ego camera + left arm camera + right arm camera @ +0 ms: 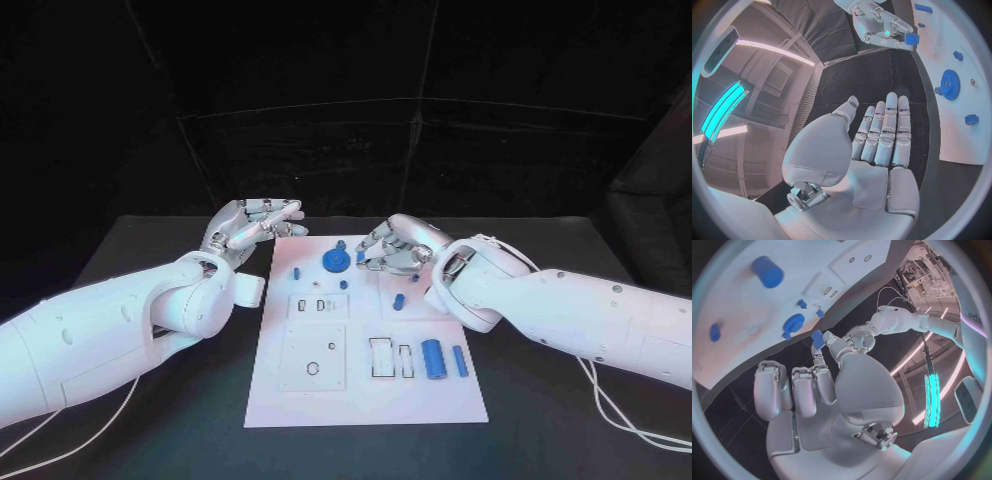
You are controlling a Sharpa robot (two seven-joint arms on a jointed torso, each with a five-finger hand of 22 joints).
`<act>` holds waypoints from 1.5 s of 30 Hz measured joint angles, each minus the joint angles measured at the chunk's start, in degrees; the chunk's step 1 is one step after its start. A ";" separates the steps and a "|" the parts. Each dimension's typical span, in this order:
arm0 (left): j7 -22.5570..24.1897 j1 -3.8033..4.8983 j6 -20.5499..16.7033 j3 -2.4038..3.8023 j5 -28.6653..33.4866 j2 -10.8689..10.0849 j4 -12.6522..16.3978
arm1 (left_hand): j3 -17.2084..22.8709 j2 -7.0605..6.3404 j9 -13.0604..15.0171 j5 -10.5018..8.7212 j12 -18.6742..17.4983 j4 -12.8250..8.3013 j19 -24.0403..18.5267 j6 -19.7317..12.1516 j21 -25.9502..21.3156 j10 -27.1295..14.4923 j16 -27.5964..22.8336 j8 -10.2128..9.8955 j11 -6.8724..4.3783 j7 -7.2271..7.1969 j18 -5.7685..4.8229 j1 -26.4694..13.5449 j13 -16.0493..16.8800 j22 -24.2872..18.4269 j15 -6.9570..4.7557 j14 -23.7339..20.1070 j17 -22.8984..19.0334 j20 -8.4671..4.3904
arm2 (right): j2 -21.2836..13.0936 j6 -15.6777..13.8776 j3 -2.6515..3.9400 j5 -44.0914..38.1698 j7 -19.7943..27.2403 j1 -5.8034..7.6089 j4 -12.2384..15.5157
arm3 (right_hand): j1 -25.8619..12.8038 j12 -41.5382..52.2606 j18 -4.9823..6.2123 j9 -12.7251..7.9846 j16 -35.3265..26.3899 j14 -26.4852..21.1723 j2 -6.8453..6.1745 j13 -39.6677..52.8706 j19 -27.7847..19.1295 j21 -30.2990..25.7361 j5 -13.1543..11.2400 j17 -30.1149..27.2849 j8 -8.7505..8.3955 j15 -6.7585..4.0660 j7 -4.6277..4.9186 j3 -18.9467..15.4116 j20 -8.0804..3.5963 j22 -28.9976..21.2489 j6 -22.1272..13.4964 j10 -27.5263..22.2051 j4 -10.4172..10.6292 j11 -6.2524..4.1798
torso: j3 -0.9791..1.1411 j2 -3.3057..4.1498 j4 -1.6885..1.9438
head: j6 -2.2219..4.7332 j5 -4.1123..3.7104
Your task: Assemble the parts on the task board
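Note:
The white task board [368, 390] lies in the middle of the black table. My right hand [397, 245] hovers over the board's far right part and pinches a small blue block [817, 338] between thumb and finger; the left wrist view shows the same block [911, 38] at that hand's fingertips [891, 31]. A blue gear [333, 262] sits on the board just left of that hand. My left hand [257, 225] is raised beside the board's far left corner, its fingers [886, 130] stretched out with nothing in the palm.
Two blue cylinders [431, 358] [460, 361] lie on the board's near right, beside rectangular slots [382, 358]. Small blue pegs [296, 272] [397, 299] stand near the gear. Black table shows on both sides of the board.

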 measured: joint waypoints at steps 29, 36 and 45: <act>-0.02 0.07 0.01 0.01 0.00 0.42 -0.45 | 0.00 0.00 0.00 0.00 0.00 0.00 0.00 0.00 0.00 0.00 0.00 0.00 0.00 0.00 0.00 0.00 0.00 0.01 0.00 0.00 -0.02 0.00 | 9.27 5.16 -3.28 -13.06 -10.86 -2.05 -3.29 | -0.68 -0.46 0.02 0.03 0.00 0.00 -0.69 0.00 0.00 0.00 -0.42 0.00 -0.29 0.00 -0.16 0.83 0.01 -0.01 -0.16 0.00 0.86 0.00 | -0.16 -0.46 0.31 | -1.87 1.45; -0.03 0.07 0.04 0.01 0.00 0.53 -0.56 | 0.00 0.00 0.00 0.00 0.00 0.00 0.00 0.00 0.00 0.00 0.00 0.00 0.00 0.00 0.00 0.00 0.00 0.02 0.00 0.00 -0.02 0.00 | 9.39 6.02 -3.26 -14.08 -11.41 -2.23 -3.54 | -0.89 -0.46 0.02 0.14 0.00 0.00 -0.91 0.00 0.00 0.00 -0.54 0.04 -0.31 0.00 -0.21 0.82 0.01 -0.01 -0.21 0.00 0.87 0.00 | -0.14 -0.44 0.28 | -2.11 1.46; -0.04 0.07 0.08 0.01 0.00 0.61 -0.69 | 0.00 0.00 0.00 0.00 0.00 0.00 0.00 0.00 0.00 0.00 0.00 0.00 0.00 0.00 0.00 0.00 0.00 0.02 0.00 0.00 -0.02 0.00 | 9.64 6.59 -3.09 -14.93 -11.60 -2.29 -3.88 | -0.89 -0.67 0.02 0.15 0.00 0.00 -0.91 0.00 0.00 0.00 -0.63 0.04 -0.34 0.00 -0.33 0.81 0.01 -0.02 -0.33 0.00 0.87 0.00 | -0.15 -0.44 0.28 | -2.26 1.46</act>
